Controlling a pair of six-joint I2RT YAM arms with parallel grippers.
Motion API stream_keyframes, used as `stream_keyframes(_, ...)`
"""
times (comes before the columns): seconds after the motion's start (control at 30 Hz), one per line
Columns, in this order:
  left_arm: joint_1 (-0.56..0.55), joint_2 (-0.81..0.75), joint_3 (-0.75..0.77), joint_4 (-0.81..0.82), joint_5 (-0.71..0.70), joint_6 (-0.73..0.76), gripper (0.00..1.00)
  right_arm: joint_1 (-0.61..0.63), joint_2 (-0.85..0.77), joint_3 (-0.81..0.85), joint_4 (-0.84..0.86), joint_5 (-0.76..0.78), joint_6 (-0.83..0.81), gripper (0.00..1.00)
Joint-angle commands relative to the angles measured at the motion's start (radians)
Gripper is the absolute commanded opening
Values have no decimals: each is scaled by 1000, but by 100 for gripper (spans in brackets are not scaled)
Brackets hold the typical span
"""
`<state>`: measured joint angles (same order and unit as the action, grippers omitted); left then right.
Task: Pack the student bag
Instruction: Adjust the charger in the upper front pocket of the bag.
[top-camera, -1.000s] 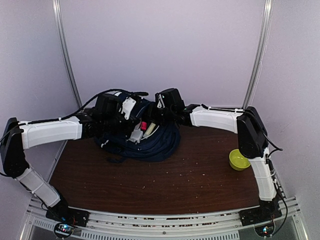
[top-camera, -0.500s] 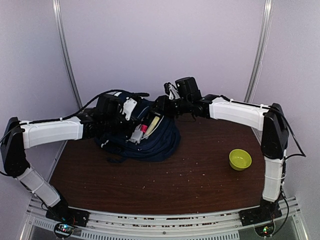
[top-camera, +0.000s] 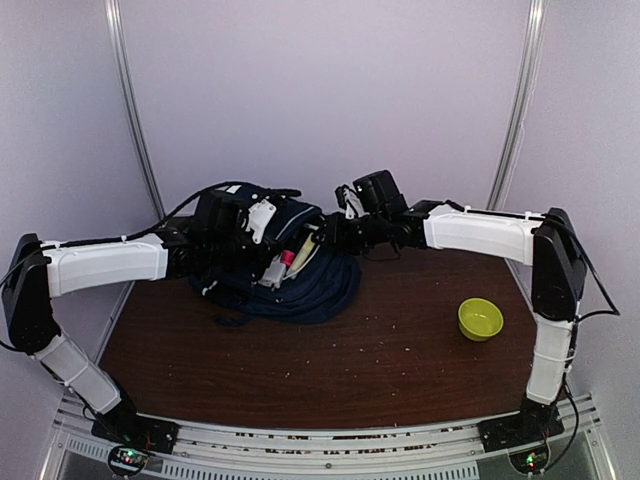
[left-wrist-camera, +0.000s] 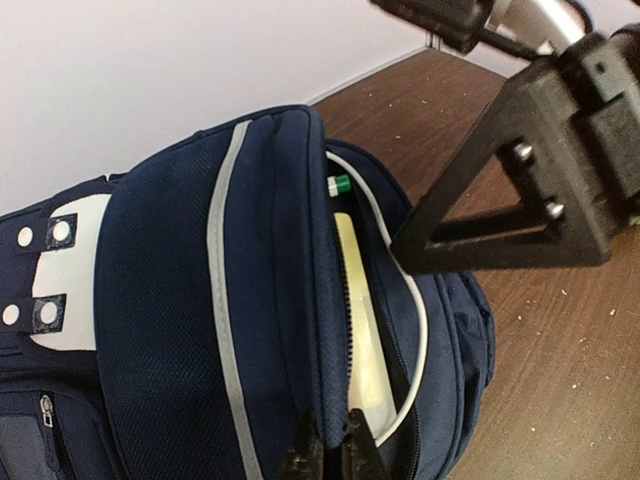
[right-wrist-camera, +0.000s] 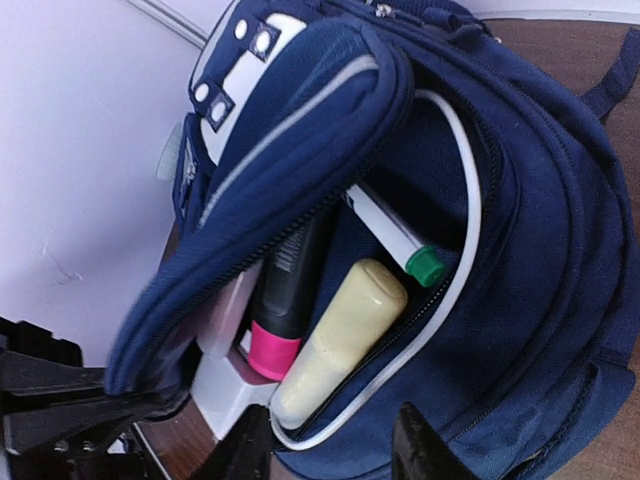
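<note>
The student bag (top-camera: 310, 285), navy with white trim, lies at the back left of the table. Its front pocket gapes open. My left gripper (left-wrist-camera: 331, 455) is shut on the edge of the pocket flap (left-wrist-camera: 325, 300) and holds it up; it also shows in the top view (top-camera: 273, 270). Inside the pocket lie a cream cylindrical case (right-wrist-camera: 345, 335), a black marker with a pink cap (right-wrist-camera: 272, 335) and a white marker with a green cap (right-wrist-camera: 400, 245). My right gripper (right-wrist-camera: 330, 450) is open and empty, just outside the pocket's lower rim, right of the opening in the top view (top-camera: 325, 236).
A yellow-green bowl (top-camera: 480, 318) sits on the brown table (top-camera: 350, 370) at the right. Dark straps (top-camera: 235, 318) trail from the bag's front left. Metal frame poles (top-camera: 515, 110) stand behind against the wall.
My right gripper has drawn back from over the pocket to the right and its elbow has swung outward. My left gripper still holds the flap, and more of the open pocket shows.
</note>
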<state>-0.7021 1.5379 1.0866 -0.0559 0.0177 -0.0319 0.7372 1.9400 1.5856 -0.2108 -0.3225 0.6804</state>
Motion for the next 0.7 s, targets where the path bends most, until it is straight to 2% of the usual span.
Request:
stream_keyframes(0.0, -2, -16, 1, 40, 21, 3, 0, -1, 68, 60, 22, -54, 18, 33)
stream_keyframes(0.13, -2, -32, -13, 28, 12, 21, 0, 1, 120, 123, 43, -75, 29, 12)
stream_keyframes(0.23, -2, -44, -21, 9, 23, 31, 0, 0, 169, 165, 75, -97, 56, 5)
stream_keyframes(0.3, -2, -57, -30, -3, 53, 38, 4, 1, 202, 203, 85, -118, 78, 1)
stream_keyframes(0.43, -4, -110, -84, -1, 73, 53, 25, 2, 254, 273, 103, -111, 115, 0)
stream_keyframes(0.6, -6, -205, -151, -30, -21, 95, 57, -1, 307, 331, 135, -70, 141, 0)
stream_keyframes(0.67, -12, -257, -191, -26, -67, 127, 66, -3, 324, 344, 147, -52, 149, 0)
